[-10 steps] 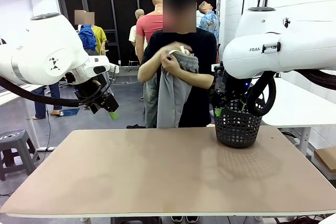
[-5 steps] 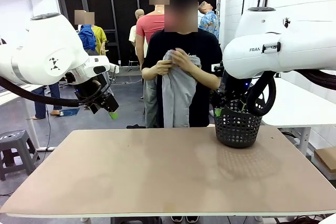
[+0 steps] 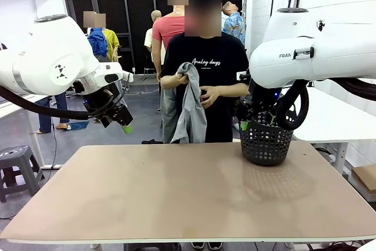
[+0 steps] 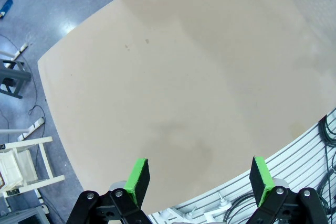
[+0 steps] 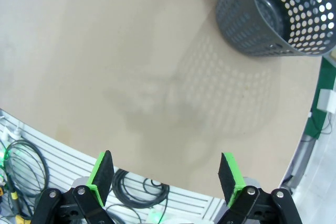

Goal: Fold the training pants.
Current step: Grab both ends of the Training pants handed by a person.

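Grey soft cloth, not yet on the desk: the training pants (image 3: 189, 107) hang from a person's raised hand (image 3: 181, 78), closed on the waist, while the lower hand (image 3: 207, 95) grips the side, apparently to shake them out for folding. They dangle behind the desk's far edge; the left gripper (image 4: 199, 174) and right gripper (image 5: 167, 174) wait high at either side, jaws wide, empty. A black mesh basket (image 3: 265, 144) occupies the far right edge of the tan desk (image 3: 176, 192); bystanders fill the workshop beyond
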Robot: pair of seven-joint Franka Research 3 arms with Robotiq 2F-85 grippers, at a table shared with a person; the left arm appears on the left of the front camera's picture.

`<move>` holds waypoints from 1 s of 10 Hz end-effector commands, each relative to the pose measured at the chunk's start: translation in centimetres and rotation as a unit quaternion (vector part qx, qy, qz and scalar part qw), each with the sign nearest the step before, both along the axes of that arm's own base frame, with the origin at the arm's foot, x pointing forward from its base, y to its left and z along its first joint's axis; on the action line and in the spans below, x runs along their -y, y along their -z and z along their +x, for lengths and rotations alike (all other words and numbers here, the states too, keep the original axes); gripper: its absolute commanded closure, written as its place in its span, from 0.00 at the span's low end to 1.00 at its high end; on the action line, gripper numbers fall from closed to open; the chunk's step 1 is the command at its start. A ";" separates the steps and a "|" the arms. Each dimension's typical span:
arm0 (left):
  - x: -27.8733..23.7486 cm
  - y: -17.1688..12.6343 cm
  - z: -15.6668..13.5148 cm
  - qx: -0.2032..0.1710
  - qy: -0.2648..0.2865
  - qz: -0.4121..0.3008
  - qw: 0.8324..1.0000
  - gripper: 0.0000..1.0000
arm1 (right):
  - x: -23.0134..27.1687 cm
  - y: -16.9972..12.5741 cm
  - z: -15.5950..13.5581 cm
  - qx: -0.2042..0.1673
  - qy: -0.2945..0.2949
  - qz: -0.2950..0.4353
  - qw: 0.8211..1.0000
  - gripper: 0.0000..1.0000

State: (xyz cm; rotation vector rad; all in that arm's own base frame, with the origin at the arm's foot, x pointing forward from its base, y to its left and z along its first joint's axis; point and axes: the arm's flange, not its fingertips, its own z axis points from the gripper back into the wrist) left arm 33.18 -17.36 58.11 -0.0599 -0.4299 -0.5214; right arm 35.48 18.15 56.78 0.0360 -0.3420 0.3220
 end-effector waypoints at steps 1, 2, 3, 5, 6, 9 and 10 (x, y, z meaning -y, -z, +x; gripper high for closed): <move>-0.2 -0.1 0.2 0.003 0.004 -0.001 1.000 0.00 | 0.0 0.0 0.0 -0.002 -0.004 -0.002 1.000 0.00; -0.2 -0.1 0.2 0.003 0.004 -0.001 1.000 0.00 | 0.0 0.0 0.0 -0.002 -0.004 -0.002 1.000 0.00; -0.2 -0.1 0.2 0.003 0.004 -0.001 1.000 0.00 | 0.0 0.0 0.0 -0.002 -0.004 -0.002 1.000 0.00; -0.2 -0.1 0.2 0.003 0.004 -0.001 1.000 0.00 | 0.0 0.0 0.0 -0.002 -0.004 -0.002 1.000 0.00; -0.2 -0.1 0.2 0.003 0.004 -0.001 1.000 0.00 | 0.0 0.0 0.0 -0.002 -0.004 -0.002 1.000 0.00; -0.2 -0.1 0.2 0.003 0.004 -0.001 1.000 0.00 | 0.0 0.0 0.0 -0.002 -0.004 -0.002 1.000 0.00; -0.2 -0.1 0.2 0.003 0.004 -0.001 1.000 0.00 | 0.0 0.0 0.0 -0.002 -0.004 -0.002 1.000 0.00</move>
